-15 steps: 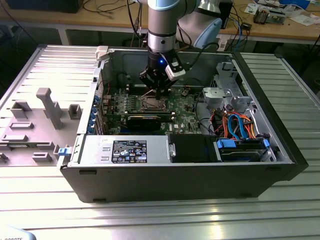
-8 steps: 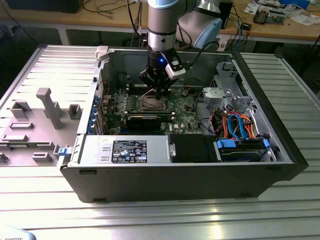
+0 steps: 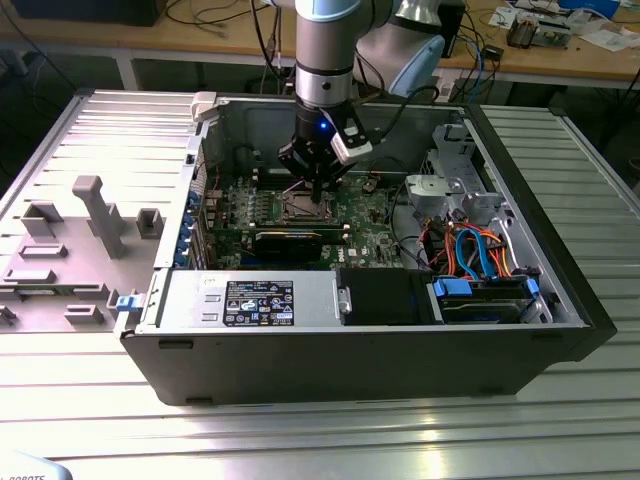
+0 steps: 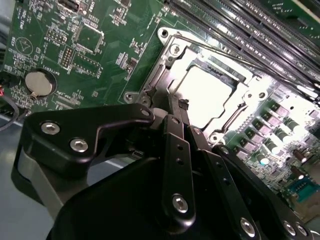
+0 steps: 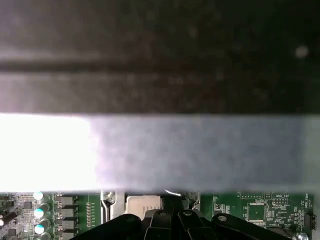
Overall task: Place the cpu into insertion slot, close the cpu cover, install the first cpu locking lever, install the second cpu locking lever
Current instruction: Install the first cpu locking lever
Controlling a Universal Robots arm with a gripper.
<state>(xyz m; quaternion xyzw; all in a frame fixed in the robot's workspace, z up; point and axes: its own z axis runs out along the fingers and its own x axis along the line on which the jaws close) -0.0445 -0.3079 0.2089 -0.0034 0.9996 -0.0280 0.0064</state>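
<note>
The cpu point(image 4: 202, 92) lies flat in the insertion slot point(image 4: 167, 42) of the green motherboard point(image 4: 100, 45), its silver top glaring. The cpu cover point(image 4: 240, 102) rests down around it as a thin metal frame. My gripper point(image 4: 181, 106) is shut, its black fingers point(image 4: 175, 150) pressed together with nothing seen between them, the tips at the edge of the socket beside the cover. In the exterior view the gripper point(image 3: 316, 188) hangs straight down over the socket point(image 3: 303, 207) inside the open computer case. In the first wrist view the cpu point(image 5: 142, 204) sits just past the fingers point(image 5: 172, 217).
Long black memory slots point(image 4: 235, 20) run along one side of the socket, and a row of capacitors point(image 4: 270, 145) along another. A coin battery point(image 4: 39, 84) sits on the board. A black card point(image 3: 290, 240), drive cage point(image 3: 455, 190) and coloured cables point(image 3: 470, 250) crowd the case.
</note>
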